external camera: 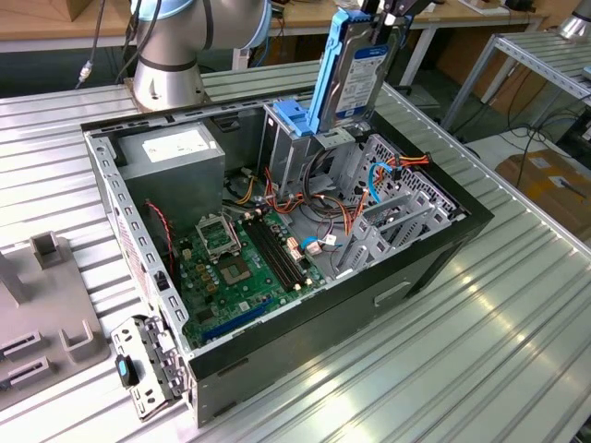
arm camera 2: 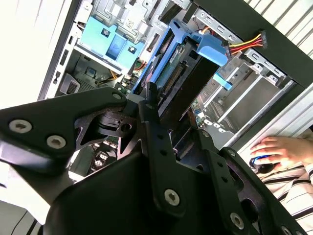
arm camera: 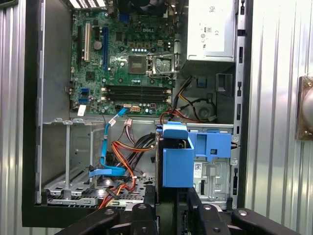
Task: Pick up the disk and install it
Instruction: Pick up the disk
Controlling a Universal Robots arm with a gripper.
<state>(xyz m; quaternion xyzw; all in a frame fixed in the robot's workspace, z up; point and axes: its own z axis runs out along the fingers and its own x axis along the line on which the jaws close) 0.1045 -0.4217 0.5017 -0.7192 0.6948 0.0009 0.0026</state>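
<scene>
The disk [external camera: 355, 66] is held upright above the open computer case [external camera: 434, 245], over the grey drive cage [external camera: 309, 152]. Its lower edge is near the cage top, and contact cannot be confirmed. The gripper [external camera: 390, 11] is closed on the disk's upper end, with the flat faces clamped between the fingers [arm camera 2: 152, 112].

The drive is judged rigid, fairly heavy for its size and sensitive to shock. Its metal faces look smooth, so a firm hold across them is considered best, away from the more flexible blue carrier frame and the connector edge.

A blue latch [external camera: 289, 118] stands atop the cage, just beside the disk. Loose orange and red power leads [external camera: 354, 220] and a blue data cable [external camera: 373, 180] lie near the bay and could be snagged. The motherboard [external camera: 235, 263] lies well apart. A person's hand [arm camera 2: 279, 148] rests outside the case.
</scene>
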